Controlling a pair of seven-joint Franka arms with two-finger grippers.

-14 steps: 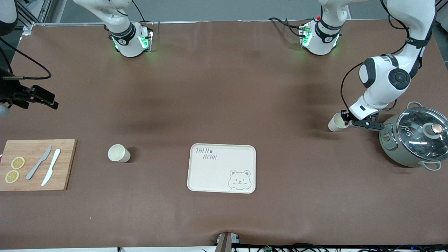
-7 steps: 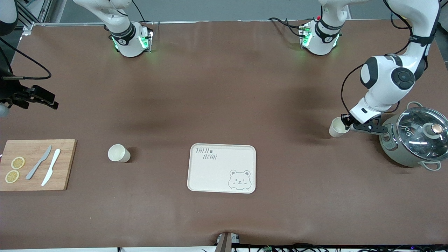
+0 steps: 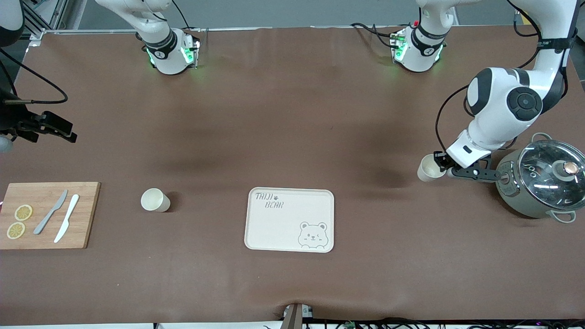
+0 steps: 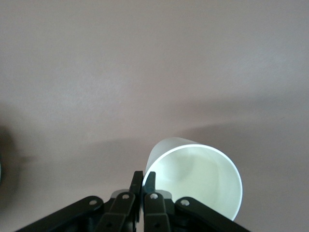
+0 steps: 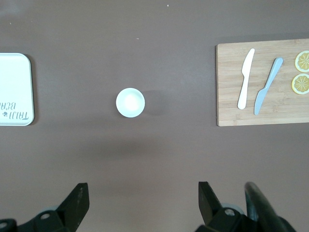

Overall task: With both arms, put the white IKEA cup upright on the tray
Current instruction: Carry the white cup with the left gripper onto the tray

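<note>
Two white cups: our left claw pinches one cup's rim (smooth, hollow) over the worktop beside the glass-lidded pot; the other cup stands between cutting board and cream tray. Right claw waits, spread.

– Where's the tray?
– Between a cup and the pot. The cutting board, at the right arm's end, carries two knives and lemon slices.
</note>
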